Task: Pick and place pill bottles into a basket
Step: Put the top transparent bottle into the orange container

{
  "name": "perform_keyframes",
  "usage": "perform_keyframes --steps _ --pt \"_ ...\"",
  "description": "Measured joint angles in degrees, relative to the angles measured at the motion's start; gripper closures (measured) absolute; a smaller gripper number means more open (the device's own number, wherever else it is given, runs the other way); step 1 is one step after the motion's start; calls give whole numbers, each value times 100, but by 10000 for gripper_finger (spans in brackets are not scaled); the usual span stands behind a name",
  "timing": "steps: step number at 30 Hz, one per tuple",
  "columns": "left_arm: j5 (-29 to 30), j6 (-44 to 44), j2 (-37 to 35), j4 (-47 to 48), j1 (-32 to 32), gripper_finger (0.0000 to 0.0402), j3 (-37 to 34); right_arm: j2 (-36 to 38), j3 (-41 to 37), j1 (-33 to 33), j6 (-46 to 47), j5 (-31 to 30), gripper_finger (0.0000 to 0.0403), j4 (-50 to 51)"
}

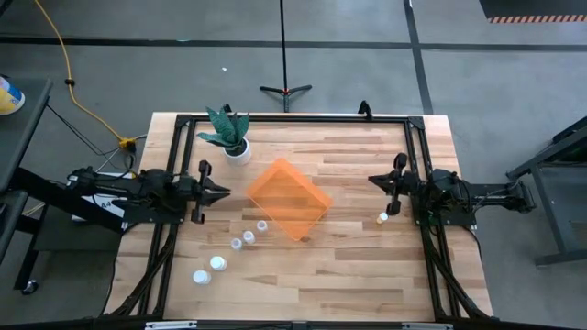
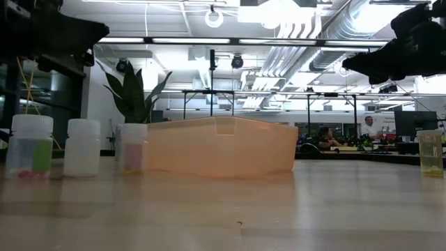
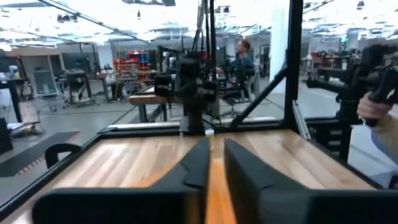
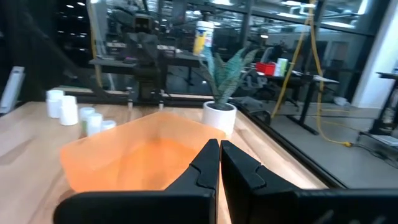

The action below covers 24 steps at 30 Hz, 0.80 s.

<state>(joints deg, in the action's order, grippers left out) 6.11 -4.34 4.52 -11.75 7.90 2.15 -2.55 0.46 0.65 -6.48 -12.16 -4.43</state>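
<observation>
The orange basket (image 1: 289,197) lies flat on the table's middle, turned corner-on; it also shows in the low view (image 2: 219,146) and the right wrist view (image 4: 143,155). Several white pill bottles stand upright in a slanting row (image 1: 236,244) from the basket's near-left corner toward the table's near edge, and they show in the low view (image 2: 82,148). One more bottle (image 1: 382,217) stands right of the basket. My left gripper (image 1: 227,192) hovers slightly open, left of the basket. My right gripper (image 1: 371,180) hovers shut, right of the basket, near the lone bottle.
A white pot with a green plant (image 1: 237,147) stands at the far left, behind the basket. A black frame (image 1: 293,117) runs along the table's far and side edges. Bare wood lies near the front right (image 1: 367,284).
</observation>
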Motion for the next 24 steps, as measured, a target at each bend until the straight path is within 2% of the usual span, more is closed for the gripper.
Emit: perform_keyframes --steps 6,10,15,24 --pt "-122 109 484 -280 0 159 309 0 -1 0 0 -238 396 -3" --pt "-470 295 988 -502 0 98 692 0 -1 0 0 -249 396 -7" --pt "-860 571 1799 -474 0 83 1215 0 -1 0 0 -247 396 -7" --pt "-1327 704 3439 -47 2 117 2281 0 -1 1 0 -247 396 -7"
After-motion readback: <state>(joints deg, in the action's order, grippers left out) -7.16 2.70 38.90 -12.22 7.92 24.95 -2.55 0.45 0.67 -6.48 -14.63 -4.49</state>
